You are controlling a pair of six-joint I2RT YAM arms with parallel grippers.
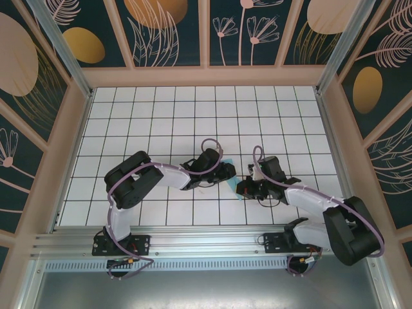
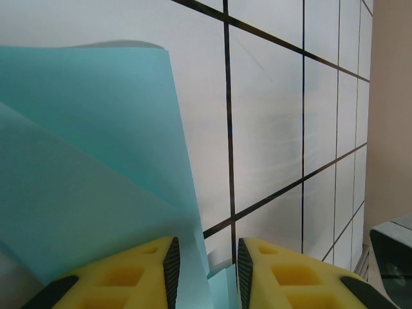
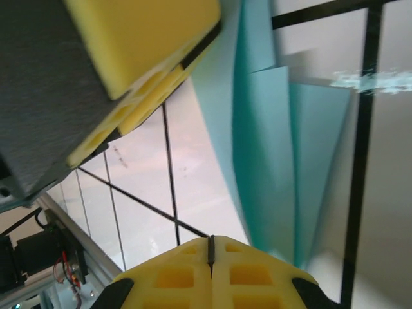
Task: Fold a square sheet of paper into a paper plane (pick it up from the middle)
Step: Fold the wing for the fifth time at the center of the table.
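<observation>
Top external view: we find the square sheet of paper (image 1: 232, 185) between the two arms' tips. The left claw (image 2: 206, 270) stands slightly spread astride its edge; the right claw (image 3: 210, 257), pressed together, has it at one o'clock.

Free tiles beyond, crowding at the middle.
The far table (image 1: 193, 109) lies open; left gripper (image 1: 226, 172) and right gripper (image 1: 244, 188) nearly meet mid-table, raised blue paper (image 2: 96, 161) standing in the gap between them.
</observation>
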